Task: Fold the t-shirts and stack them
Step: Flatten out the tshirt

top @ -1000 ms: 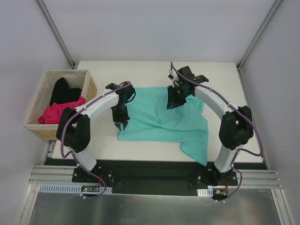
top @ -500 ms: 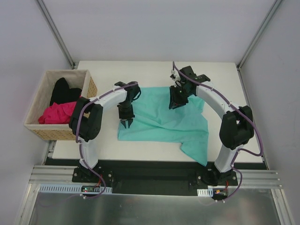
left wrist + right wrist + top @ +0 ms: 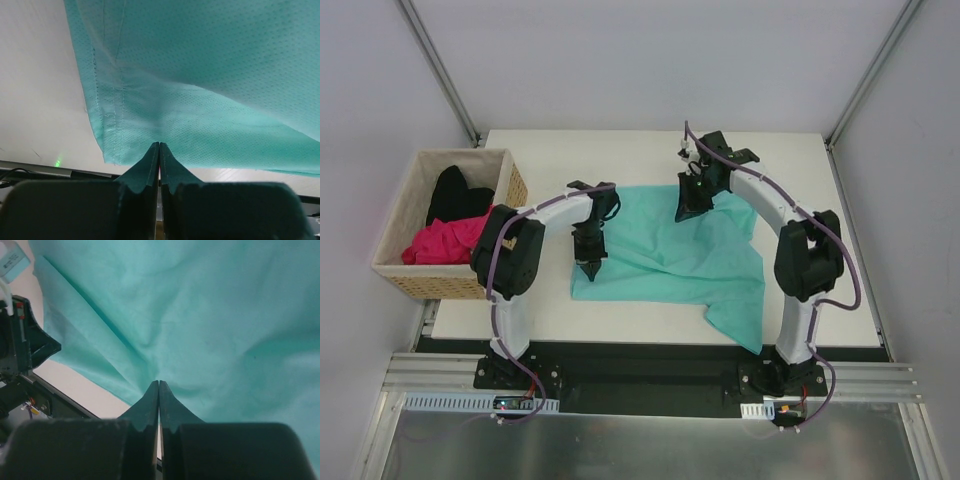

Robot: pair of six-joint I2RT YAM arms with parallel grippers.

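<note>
Teal t-shirt (image 3: 665, 260) spread on the surface (image 3: 790, 160) – both grippers closed above it.

We see the left gripper (image 3: 590, 268) pointing down at the shirt's left edge, close to the near left corner. Its fingers are pressed together, and the cloth lies flat under the tips beside the stitched hem. The right gripper (image 3: 684, 212) is above the far part of the shirt, with nothing in its closed tips. The shirt's near right corner hangs over the front edge. The pink t-shirt (image 3: 445, 240) and the black t-shirt (image 3: 455, 192) lie bunched in the basket (image 3: 390, 268) – to the left of the surface.
</note>
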